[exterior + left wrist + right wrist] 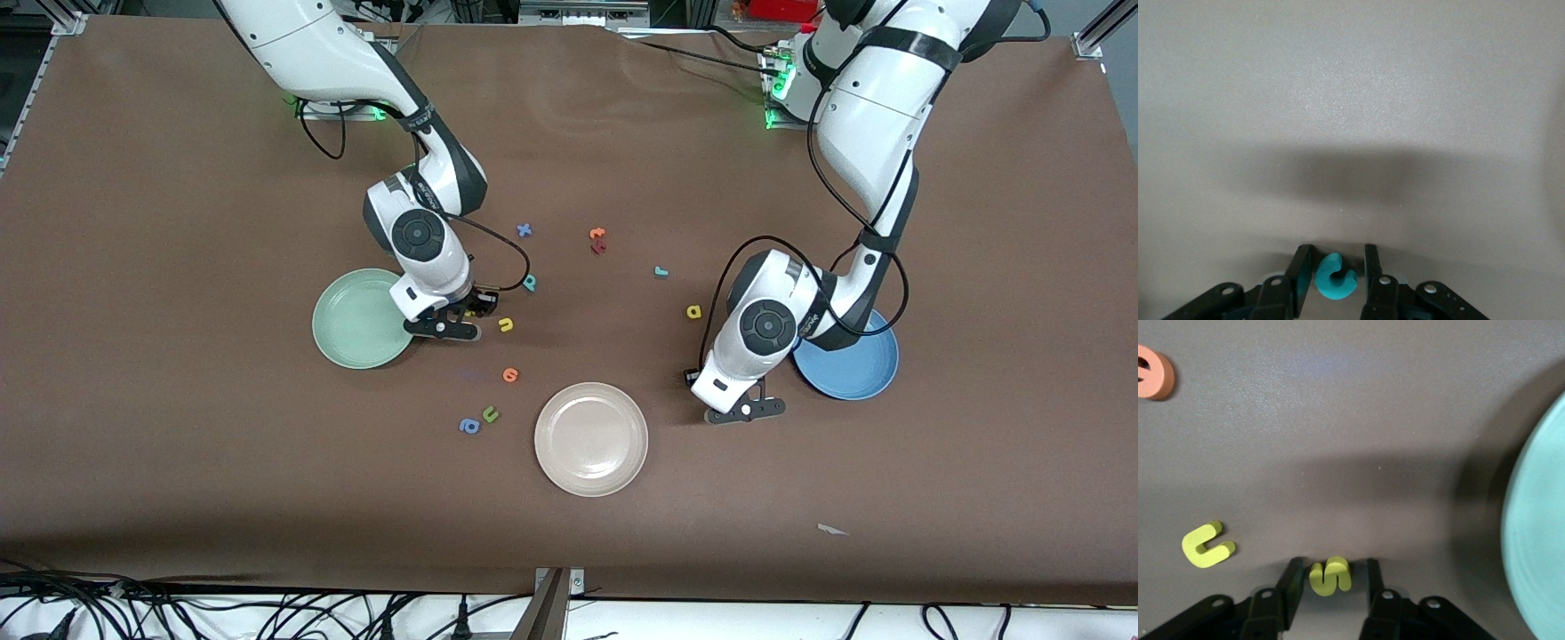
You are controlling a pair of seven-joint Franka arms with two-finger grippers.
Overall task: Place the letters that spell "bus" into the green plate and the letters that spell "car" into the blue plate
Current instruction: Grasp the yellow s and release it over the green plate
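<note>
My right gripper (453, 327) (1334, 563) is down at the table beside the green plate (360, 318) (1538, 540). It is open, and the yellow s (1330, 577) lies between its fingers with a gap on each side. The yellow u (506, 324) (1207, 545) lies close by, the teal b (529, 283) a little farther from the camera. My left gripper (745, 411) (1337, 253) is low beside the blue plate (849, 369), open around the teal c (1336, 283) without touching it. The teal r (661, 271) and yellow a (693, 311) lie on the table between the arms.
A beige-white plate (590, 438) sits nearer the camera, midway between the arms. Spare letters lie around: a blue x (524, 229), orange letters (597, 234) (510, 374), a green u (490, 413) and a blue a (468, 426).
</note>
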